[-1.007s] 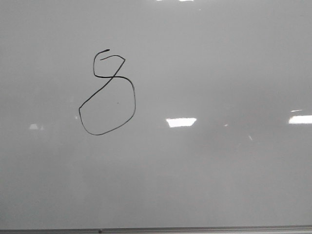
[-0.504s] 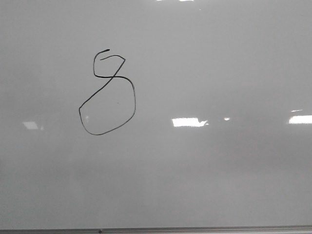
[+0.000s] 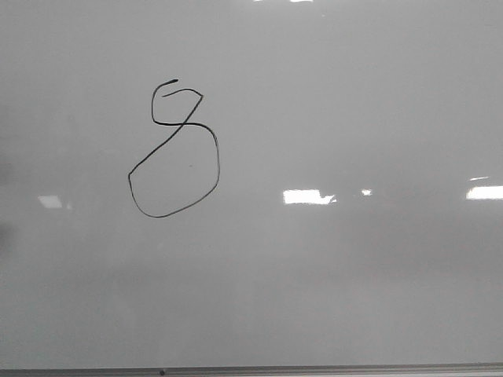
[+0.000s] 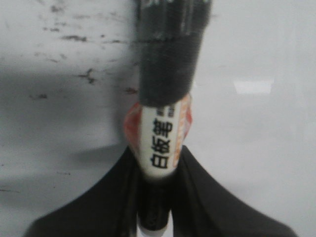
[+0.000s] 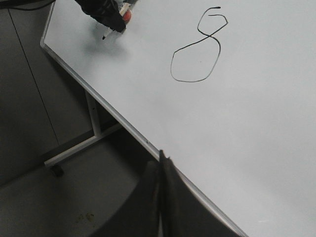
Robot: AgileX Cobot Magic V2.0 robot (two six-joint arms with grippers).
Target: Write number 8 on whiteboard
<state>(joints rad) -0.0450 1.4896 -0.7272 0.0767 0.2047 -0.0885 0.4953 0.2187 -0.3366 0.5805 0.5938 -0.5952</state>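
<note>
The number 8 point(image 3: 173, 149) is a thin black lopsided line on the whiteboard point(image 3: 330, 275), small upper loop over a large lower loop. It also shows in the right wrist view point(image 5: 197, 47). My left gripper point(image 4: 157, 173) is shut on a marker point(image 4: 163, 128) with a white label and black cap end, held over the board. In the right wrist view the left gripper point(image 5: 106, 15) holds the marker off to the board's corner, apart from the 8. My right gripper point(image 5: 162, 168) is shut and empty at the board's edge.
The board's thin metal edge strip point(image 3: 251, 370) runs along the near side. In the right wrist view a white stand leg point(image 5: 79, 145) and dark floor lie beyond the board's edge. Old black smudges point(image 4: 74, 39) mark the board near the marker.
The 8 is unchanged. The light glares on the board have shifted slightly to the right. A faint dark shadow has appeared at the board's left edge.
</note>
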